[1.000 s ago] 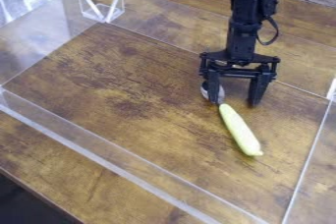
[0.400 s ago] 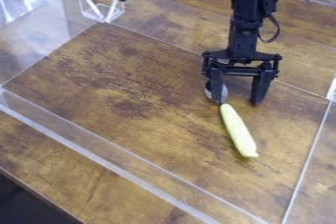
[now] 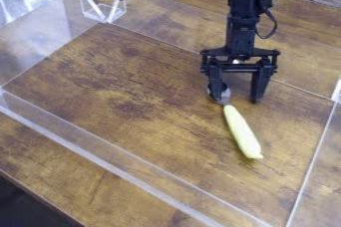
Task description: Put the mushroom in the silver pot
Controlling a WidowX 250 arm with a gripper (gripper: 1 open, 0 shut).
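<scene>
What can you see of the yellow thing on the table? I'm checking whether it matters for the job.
The yellow thing is a long, slim, smooth object, pale yellow-green, rounded at both ends, the handle of a metal spoon. It lies flat on the wooden table, running diagonally from just below the gripper toward the lower right. Nothing holds it; the open gripper hangs above its upper end, and whether they touch cannot be told. No mushroom or pot shows.

A lab test bench: worn wooden table, clear acrylic barriers fencing its edges and corners.
</scene>
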